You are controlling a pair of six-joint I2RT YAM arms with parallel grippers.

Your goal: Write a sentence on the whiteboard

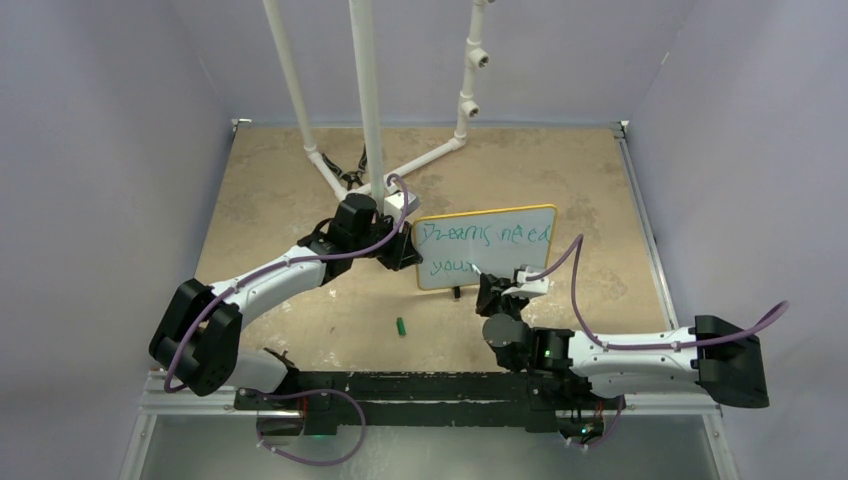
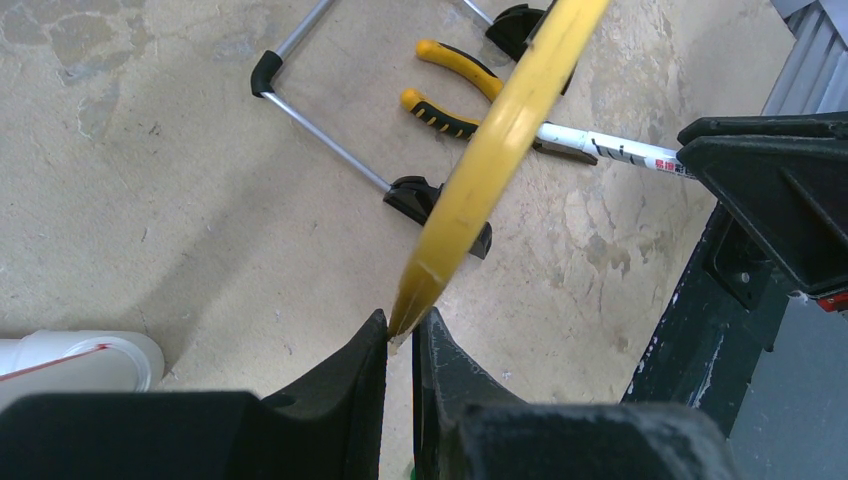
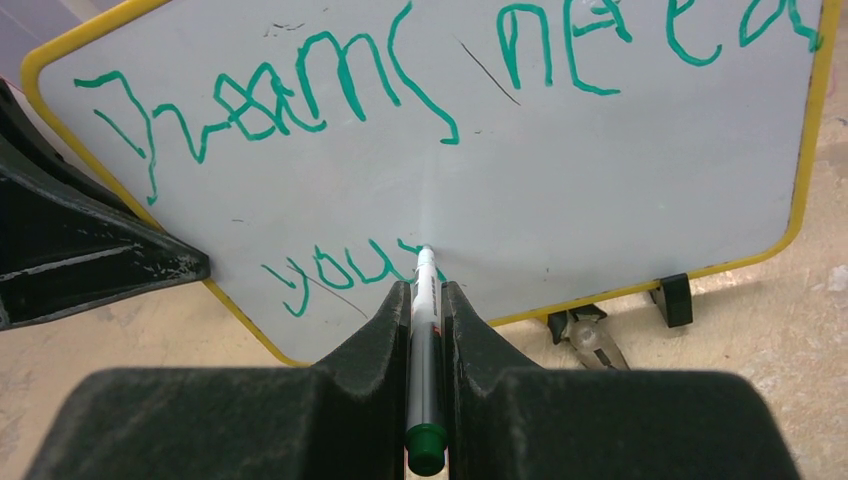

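Here the whiteboard (image 1: pixel 485 248) stands propped upright near the middle of the table (image 1: pixel 290 190), its left rim pinched between the clenched jaws of the left gripper (image 2: pixel 402 325). The sentence (image 3: pixel 300 110), in green, reads "Dreams need" on top and "your" below. The right gripper (image 3: pixel 427 295) is clamped on a marker (image 3: pixel 424 345), whose tip meets the board just after "your". Yellow-handled pliers (image 2: pixel 455 90) lie behind the board; a small green cap (image 1: pixel 400 326) lies in front, apart from it

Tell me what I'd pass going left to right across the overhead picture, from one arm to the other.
Left arm's black elbow → small green piece lying on the table → whiteboard → right arm's black elbow.
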